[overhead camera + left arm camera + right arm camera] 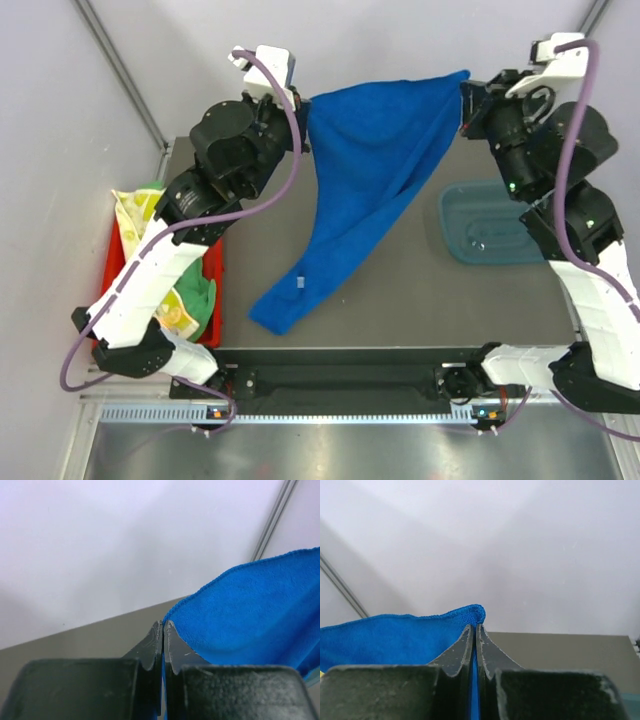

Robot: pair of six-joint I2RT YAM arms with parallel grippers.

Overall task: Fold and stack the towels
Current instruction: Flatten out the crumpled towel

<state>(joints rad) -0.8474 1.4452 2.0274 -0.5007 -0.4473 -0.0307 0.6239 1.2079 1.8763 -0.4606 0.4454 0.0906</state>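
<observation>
A royal blue towel hangs stretched between my two grippers above the far half of the table, its lower part trailing down to the table near the front left. My left gripper is shut on the towel's left top corner. My right gripper is shut on the right top corner. In both wrist views blue cloth shows pinched between the closed jaws. More towels, pale yellow with print and green, lie in the red tray.
A red tray sits at the table's left edge under my left arm. A translucent blue bin lies at the right, beside my right arm. White walls rise close behind the table.
</observation>
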